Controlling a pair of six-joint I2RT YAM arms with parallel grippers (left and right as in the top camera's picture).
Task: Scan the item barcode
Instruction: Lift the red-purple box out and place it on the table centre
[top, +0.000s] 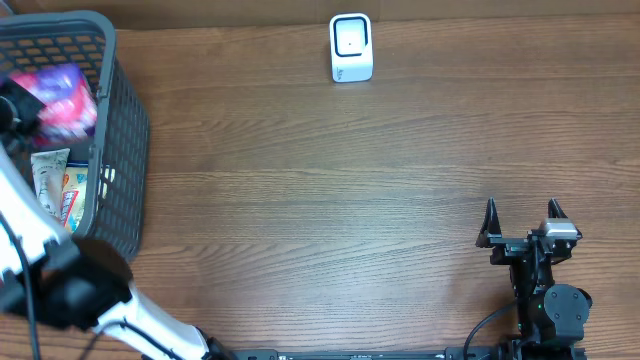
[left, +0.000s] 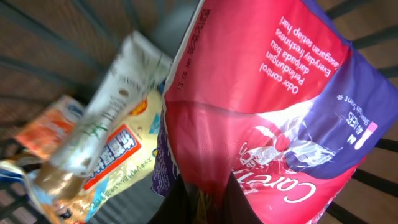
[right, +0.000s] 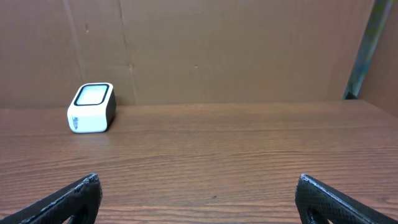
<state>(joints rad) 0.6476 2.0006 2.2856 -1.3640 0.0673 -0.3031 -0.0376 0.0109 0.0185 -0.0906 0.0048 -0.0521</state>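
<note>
The left pincer (left: 205, 198) is lifting above the basket (top: 122, 150), its jaws brought together on the near edge of the pink packet (left: 261, 106). The dark fingers (left: 176, 200) are blurred in the wrist view. The grip looks like a pinch on a fold of the wrapper, though I cannot tell how much of it is caught. The packet spreads up and away from the pincer, its print upside down. To the pincer's left lies a white tube on a yellow-and-blue snack bag (left: 115, 146), and just beyond that an orange bag (left: 46, 127).

The right pincer (top: 522, 218) sits low over the table (top: 300, 220), jaws wide apart with nothing between them. The scanner (right: 92, 107) stands well ahead of it and off to its left, pale window on top.
</note>
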